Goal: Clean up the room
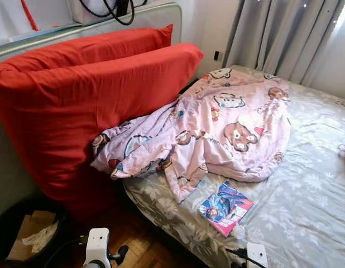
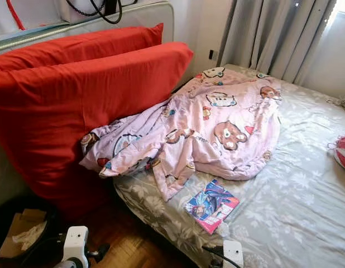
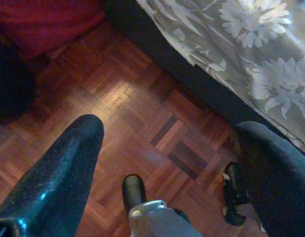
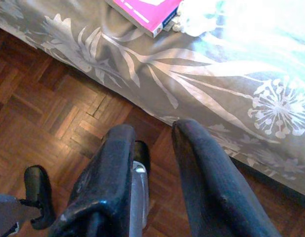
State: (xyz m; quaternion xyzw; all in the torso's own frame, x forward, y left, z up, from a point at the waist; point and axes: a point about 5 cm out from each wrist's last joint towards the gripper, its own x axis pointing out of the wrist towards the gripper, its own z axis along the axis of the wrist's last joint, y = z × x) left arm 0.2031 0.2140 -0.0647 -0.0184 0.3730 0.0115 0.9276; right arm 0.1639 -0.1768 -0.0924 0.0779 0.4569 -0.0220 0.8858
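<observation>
- The left hand (image 3: 167,143) hangs low over the parquet floor (image 3: 133,113), its two fingers (image 3: 58,173) spread wide, released, holding nothing.
- The right hand (image 4: 152,148) hangs over the floor at the bed's edge, its fingers a narrow gap apart with nothing between them.
- Just ahead of the right hand, a book (image 1: 225,207) with a pink spine lies on the grey flowered sheet (image 1: 306,190), close to the bed's edge; a small white crumpled thing (image 4: 194,19) touches its corner.
- Beyond the book, further up the bed, a pink blanket (image 1: 217,128) printed with bears lies bunched, one flap reaching down towards the book and one end spilling over the bed's side.
- Ahead of the left hand, two big red cushions (image 1: 77,106) stand on edge between the bed and the wall; the blanket's end lies against them.
- To the outer side of the left hand, a dark bin (image 1: 27,231) on the floor holds cardboard and crumpled paper.
- Far to the right hand's side, a red and white thing (image 2: 344,152) lies on the sheet, cut off by the frame.
- Grey curtains (image 1: 284,33) hang behind the bed.
</observation>
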